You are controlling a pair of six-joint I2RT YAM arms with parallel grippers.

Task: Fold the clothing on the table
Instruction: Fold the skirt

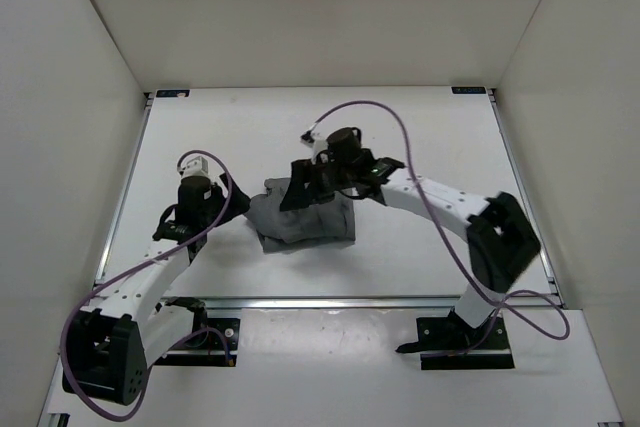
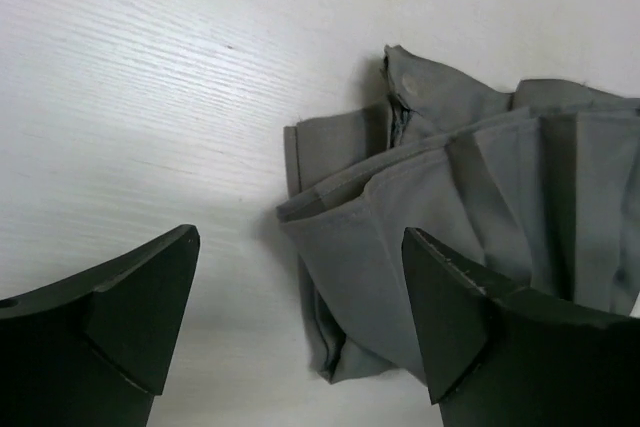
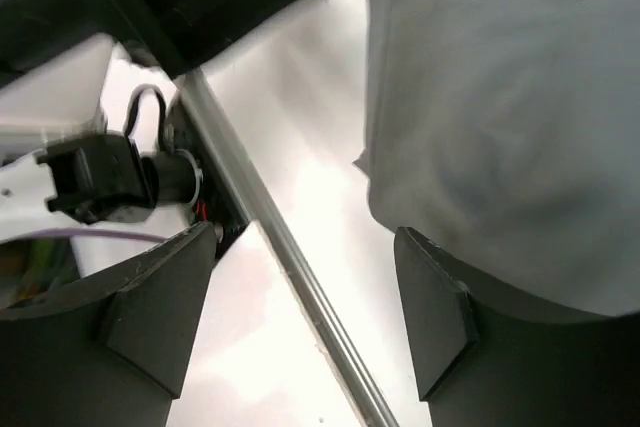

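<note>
Roughly at the middle of the table (image 1: 200, 137), a shade towards 6 o'clock in the top view, lies the clothing (image 1: 305, 219), a soft mid-grey fabric garment gathered into a compact, thick bundle. Its cloth is matte and wrinkly. In the left wrist view it shows several stacked layers, long pressed creases like pleats and a small puckered corner sticking up. The bundle is roughly rectangular, a little wider than deep, with its long axis running about 9 to 3 o'clock and slightly skewed. The layered open edges face 9 o'clock.

The table is flat, matte white and finely grained, with a thin metal rail (image 3: 280, 247) along its edge. Plain white walls (image 1: 300, 7) enclose it on three sides.

The left hand (image 2: 300, 237) sits at the bundle's 9 o'clock side. Its dark, wedge-shaped fingers are spread apart and grip nothing. The right hand (image 3: 300, 237) hangs over the 12 o'clock edge, fingers likewise wide apart and empty, with the blurred grey cloth just beside one finger. A purple cable (image 1: 420, 177) loops along the right arm.
</note>
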